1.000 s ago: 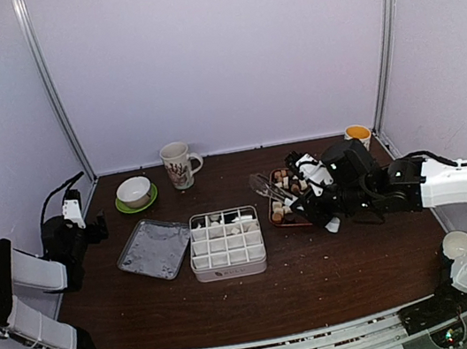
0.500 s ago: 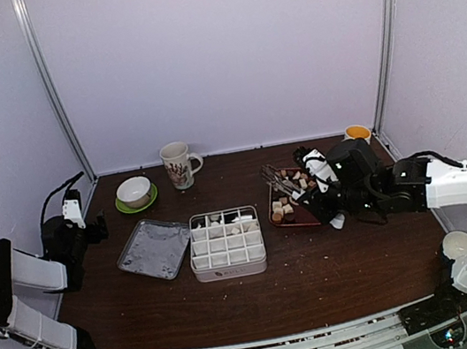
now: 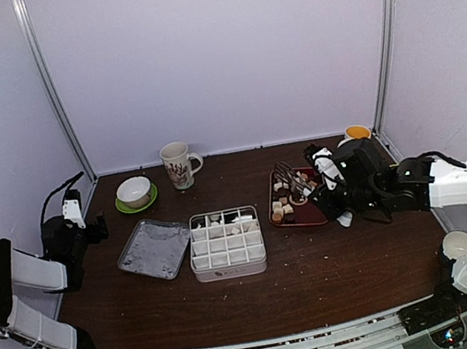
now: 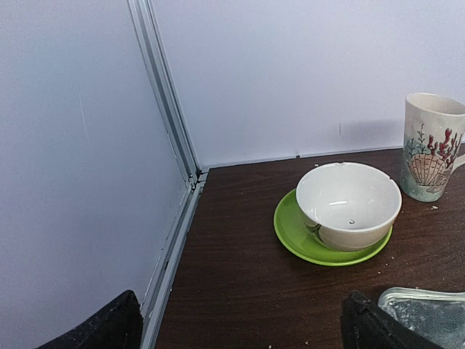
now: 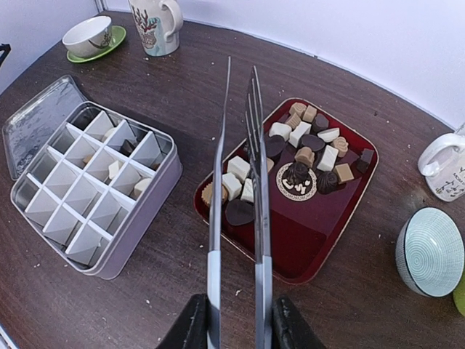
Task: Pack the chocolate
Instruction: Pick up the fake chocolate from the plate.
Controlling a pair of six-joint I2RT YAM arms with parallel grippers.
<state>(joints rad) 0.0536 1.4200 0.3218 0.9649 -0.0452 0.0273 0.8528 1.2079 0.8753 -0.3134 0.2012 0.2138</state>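
Step in hand looks like a tongs pick off the tray. Divider box (image 5: pixel 138 233): a few cells hold pieces, most are bare. Red tray (image 5: pixel 309 243) sits just beside it and carries the chocolate (image 5: pixel 299 134). The right gripper (image 5: pixel 236 327) clamps the tongs (image 5: pixel 216 189); blades are narrow, with nothing visible between them. Suggest spreading the blades, taking one edge piece, squeezing gently. The left gripper (image 4: pixel 243 331) is parked, jaws wide. Chocolate: small dark, tan and cream cubes and hearts, crowded together.

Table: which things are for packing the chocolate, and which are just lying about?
For the job: small brown, tan and white chocolates; dark red tray; pale divided tin box; silver lid; metal tongs in the right gripper.
Lying about: white bowl on green saucer; seashell-painted mug; teal ribbed bowl; white mug.
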